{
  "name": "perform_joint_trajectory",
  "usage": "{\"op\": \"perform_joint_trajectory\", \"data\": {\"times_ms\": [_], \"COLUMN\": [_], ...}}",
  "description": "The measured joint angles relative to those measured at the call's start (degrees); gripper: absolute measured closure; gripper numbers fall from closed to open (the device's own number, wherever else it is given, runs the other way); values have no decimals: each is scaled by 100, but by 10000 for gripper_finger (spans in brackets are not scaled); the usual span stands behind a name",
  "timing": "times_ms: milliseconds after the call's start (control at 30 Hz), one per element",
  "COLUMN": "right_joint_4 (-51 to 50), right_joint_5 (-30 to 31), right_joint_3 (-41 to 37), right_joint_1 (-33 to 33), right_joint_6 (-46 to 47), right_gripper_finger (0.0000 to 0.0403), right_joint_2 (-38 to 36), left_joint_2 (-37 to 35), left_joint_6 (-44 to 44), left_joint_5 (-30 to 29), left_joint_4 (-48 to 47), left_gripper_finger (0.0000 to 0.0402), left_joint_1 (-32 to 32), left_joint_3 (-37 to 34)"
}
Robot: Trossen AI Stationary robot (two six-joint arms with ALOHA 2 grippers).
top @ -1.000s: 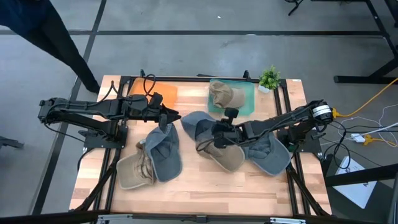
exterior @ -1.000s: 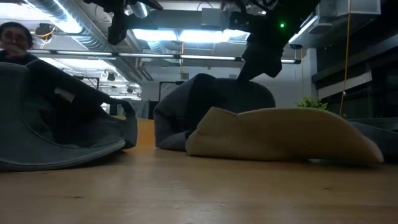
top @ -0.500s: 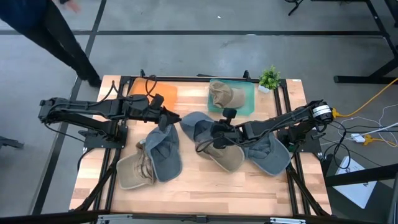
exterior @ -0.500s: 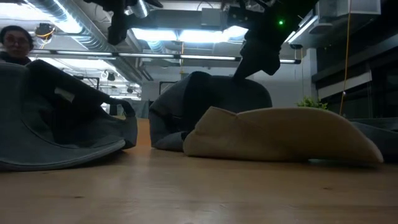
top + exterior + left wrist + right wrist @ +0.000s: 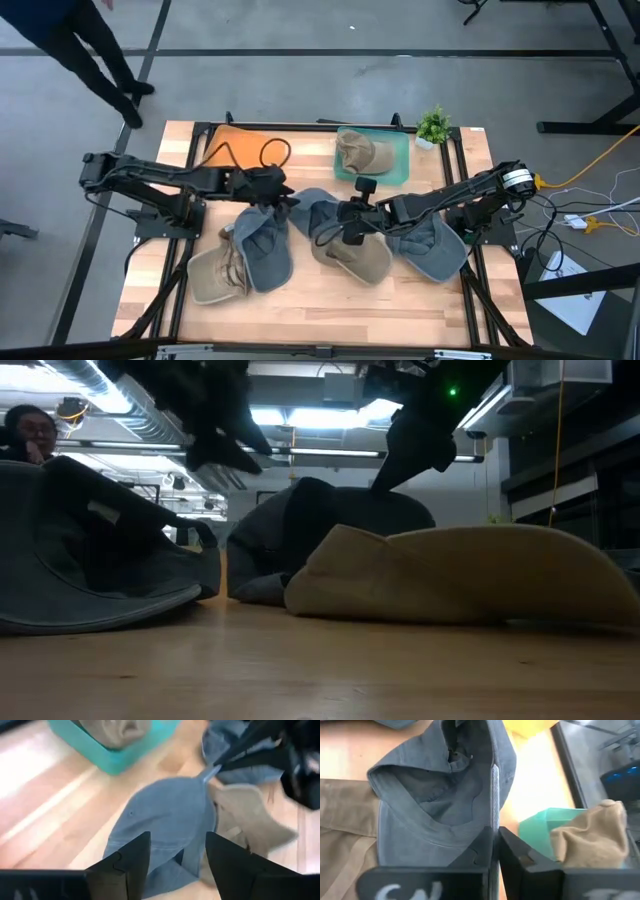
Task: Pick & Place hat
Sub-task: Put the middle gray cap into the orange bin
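At table centre, right gripper clamped on grey-blue cap edge; soft, light fabric, best taken by rim. Left gripper wide open, empty.

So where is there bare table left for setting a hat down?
Bare wood runs along the table's front edge, below the hats, and on the far left strip beside the orange mat. The middle is crowded: blue hats and tan hats overlap there, where the right gripper pinches a blue hat and the open left gripper hovers.
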Motion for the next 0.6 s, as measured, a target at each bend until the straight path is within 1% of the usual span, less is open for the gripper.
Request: {"op": "perform_joint_trajectory", "data": {"times_ms": [100, 233, 367, 467, 600], "right_joint_4": [2, 37, 94, 106, 114], "right_joint_5": [-98, -103, -116, -114, -112], "right_joint_3": [0, 0, 0, 0, 0], "right_joint_1": [0, 0, 0, 0, 0], "right_joint_6": [91, 83, 79, 79, 76], "right_gripper_finger": [382, 394, 384, 378, 384], "right_joint_2": [0, 0, 0, 0, 0], "left_joint_2": [285, 554, 691, 704, 704], "left_joint_6": [83, 241, 716, 1030, 1368], "left_joint_5": [258, 353, 467, 456, 355], "left_joint_4": [24, 257, 716, 861, 879], "left_gripper_finger": [217, 217, 216, 212, 194], "left_joint_1": [48, 41, 28, 26, 44], "left_joint_3": [0, 0, 0, 0, 0]}}
